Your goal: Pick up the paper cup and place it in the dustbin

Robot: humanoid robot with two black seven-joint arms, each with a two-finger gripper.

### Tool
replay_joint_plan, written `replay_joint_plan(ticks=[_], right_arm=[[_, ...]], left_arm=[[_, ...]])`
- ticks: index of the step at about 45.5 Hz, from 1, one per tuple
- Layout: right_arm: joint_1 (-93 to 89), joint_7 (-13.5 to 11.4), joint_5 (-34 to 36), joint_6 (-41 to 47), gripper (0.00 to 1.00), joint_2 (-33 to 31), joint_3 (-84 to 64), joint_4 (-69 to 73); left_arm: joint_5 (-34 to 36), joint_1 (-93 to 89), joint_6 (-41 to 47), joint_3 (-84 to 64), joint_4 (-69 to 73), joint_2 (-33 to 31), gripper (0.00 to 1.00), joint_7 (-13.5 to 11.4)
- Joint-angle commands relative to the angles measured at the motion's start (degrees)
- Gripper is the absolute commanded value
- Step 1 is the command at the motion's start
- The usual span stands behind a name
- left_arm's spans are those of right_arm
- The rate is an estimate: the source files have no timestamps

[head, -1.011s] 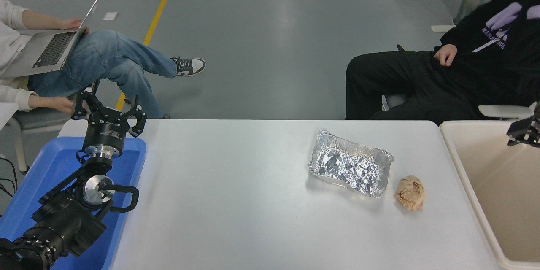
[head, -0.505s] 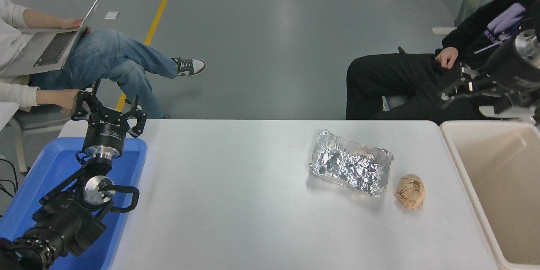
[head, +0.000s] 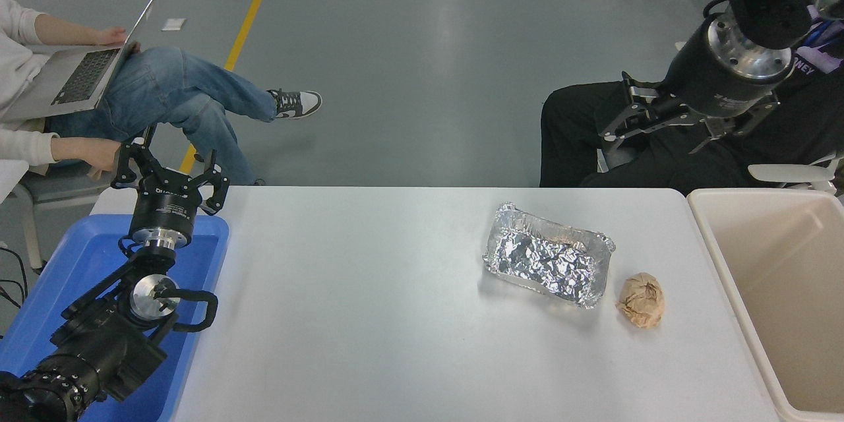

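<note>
The paper cup is not in view. The dustbin [head: 717,257], a large beige rectangular bin, stands against the table's right edge, and the part of its inside that shows is bare. My right gripper [head: 656,135] is raised high beyond the table's far right corner, left of and above the bin. It is open and holds nothing. My left gripper [head: 168,170] is raised at the left over the far end of the blue tray, open and empty.
A crumpled foil tray [head: 547,264] lies right of the table's centre, with a brown paper ball [head: 641,300] beside it. A blue plastic tray [head: 79,257] sits at the left edge. One person with a laptop [head: 79,72] sits far left, and another in black [head: 593,138] sits behind my right gripper.
My right arm has swung up and to the left, from over the dustbin to high above the table's far right corner. It stays open and empty. The left arm has not moved.
</note>
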Motion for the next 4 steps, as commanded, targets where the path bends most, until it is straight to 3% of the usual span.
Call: replay_joint_plan(ticks=[1,4], right_arm=[[0.55,0.08,1.29,0.08,1.00,0.63,-1.35,0.07],[0.55,0.08,1.55,0.08,1.00,0.45,-1.87,-0.02]], left_arm=[[0.05,0.02,0.00,0.00,0.01,0.03,0.99,0.00],[-0.04,-0.06,0.00,0.00,0.01,0.03,0.99,0.00]])
